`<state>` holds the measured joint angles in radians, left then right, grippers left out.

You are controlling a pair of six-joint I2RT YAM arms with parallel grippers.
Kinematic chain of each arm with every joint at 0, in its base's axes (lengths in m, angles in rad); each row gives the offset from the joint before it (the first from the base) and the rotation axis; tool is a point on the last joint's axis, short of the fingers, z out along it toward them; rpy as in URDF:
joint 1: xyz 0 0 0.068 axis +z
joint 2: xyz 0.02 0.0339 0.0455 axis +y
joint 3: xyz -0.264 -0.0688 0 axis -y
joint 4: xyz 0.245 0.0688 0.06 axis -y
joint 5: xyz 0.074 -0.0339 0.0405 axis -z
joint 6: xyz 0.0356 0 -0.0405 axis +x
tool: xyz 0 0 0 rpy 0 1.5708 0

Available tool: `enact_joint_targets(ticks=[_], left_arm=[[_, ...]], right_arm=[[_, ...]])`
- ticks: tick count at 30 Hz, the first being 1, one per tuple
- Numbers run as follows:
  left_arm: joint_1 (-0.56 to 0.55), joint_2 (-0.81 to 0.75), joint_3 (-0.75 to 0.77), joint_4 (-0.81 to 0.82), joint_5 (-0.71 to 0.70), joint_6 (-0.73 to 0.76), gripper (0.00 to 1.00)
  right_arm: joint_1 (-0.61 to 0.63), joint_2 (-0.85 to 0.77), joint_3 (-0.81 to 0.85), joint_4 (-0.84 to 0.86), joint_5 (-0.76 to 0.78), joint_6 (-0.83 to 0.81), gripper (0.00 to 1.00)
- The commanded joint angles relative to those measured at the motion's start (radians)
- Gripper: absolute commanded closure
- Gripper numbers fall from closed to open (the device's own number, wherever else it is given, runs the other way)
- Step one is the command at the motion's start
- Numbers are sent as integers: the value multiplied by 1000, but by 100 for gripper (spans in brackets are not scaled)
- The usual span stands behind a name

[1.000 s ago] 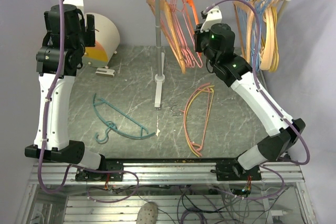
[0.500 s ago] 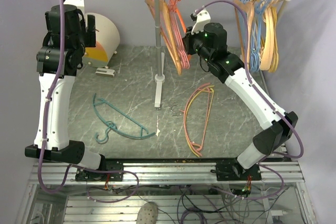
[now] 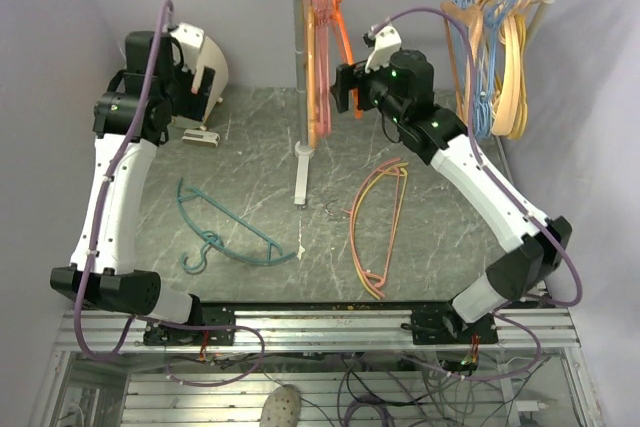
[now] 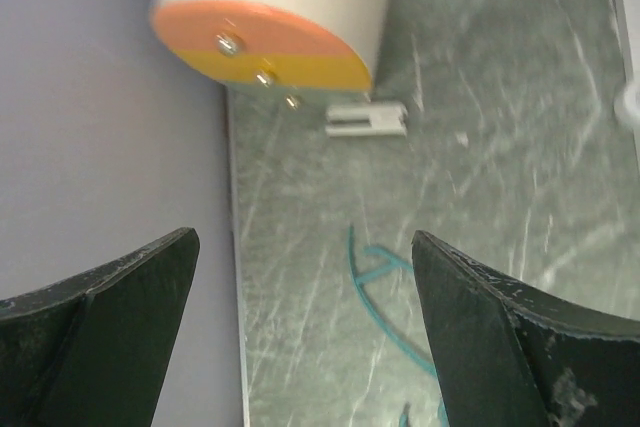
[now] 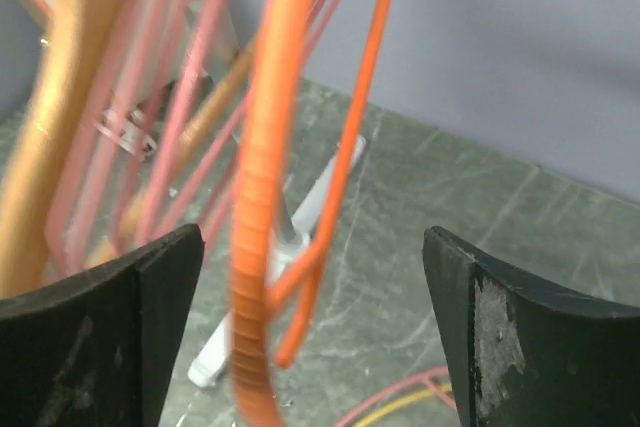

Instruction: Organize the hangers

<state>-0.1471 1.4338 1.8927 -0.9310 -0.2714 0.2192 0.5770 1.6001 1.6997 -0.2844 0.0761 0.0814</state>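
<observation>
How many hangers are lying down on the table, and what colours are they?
teal hanger: 1
pink hanger: 1
yellow hanger: 1 (stacked with the pink one, so hard to separate)
Total: 3

The dark fingers of the right gripper (image 5: 312,247) stand wide apart with a thick orange hanger (image 5: 262,197) hanging in the gap, touching neither, pink hangers (image 5: 190,97) and a tan wooden hanger (image 5: 58,117) bunched to its left, the rack's white foot (image 5: 213,362) on the grey marbled table (image 5: 480,207) beyond.
</observation>
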Motion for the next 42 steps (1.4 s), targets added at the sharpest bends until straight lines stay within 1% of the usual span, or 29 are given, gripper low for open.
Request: enact_joint_targets(ticks=[1,3,6,8,9,11,13,15,17,20,21,22,25,26,29,36,37,39,42], left_arm=[[10,-44,-146,-35,146,119,1],[11,-73,-239,-39,159,180,1],[13,-125,-386,-70,229,300,1],[15,-166,-514,-88,300,401,1],[17,-184,-576,-94,334,456,0],[29,-221,-700,-119,437,639,0],[49,-235,-795,-175,526,864,1],[71,-211,-844,-231,545,1086,0],[107,-179,-861,-221,557,1251,3],[186,-72,-807,-335,642,1580,9],[205,-46,-790,-370,668,1661,11],[216,-16,-777,-386,677,1712,14],[221,50,-787,-326,645,1763,33],[224,63,-797,-304,632,1772,35],[229,96,-836,-247,625,1793,37],[263,178,-876,-152,647,1826,41],[270,194,-875,-147,643,1833,43],[277,214,-883,-113,630,1833,50],[288,232,-898,-90,610,1852,51]], right_arm=[[3,-173,-121,51,149,-4,1],[1,-248,-201,80,230,14,0],[2,-366,-346,140,324,71,0],[3,-453,-469,193,343,123,0],[3,-499,-533,213,330,147,0],[3,-596,-642,229,309,196,0],[2,-675,-780,252,267,217,0],[1,-739,-870,282,221,226,0],[1,-775,-915,267,201,236,0],[1,-788,-933,202,214,251,0],[1,-791,-935,183,220,255,0],[1,-794,-936,165,223,261,0],[1,-814,-939,125,227,279,0],[1,-828,-946,121,231,285,0],[1,-848,-956,115,233,294,0],[1,-818,-909,76,212,306,0],[1,-816,-910,82,195,303,0],[1,-803,-920,94,145,290,0],[2,-785,-951,111,55,277,0]])
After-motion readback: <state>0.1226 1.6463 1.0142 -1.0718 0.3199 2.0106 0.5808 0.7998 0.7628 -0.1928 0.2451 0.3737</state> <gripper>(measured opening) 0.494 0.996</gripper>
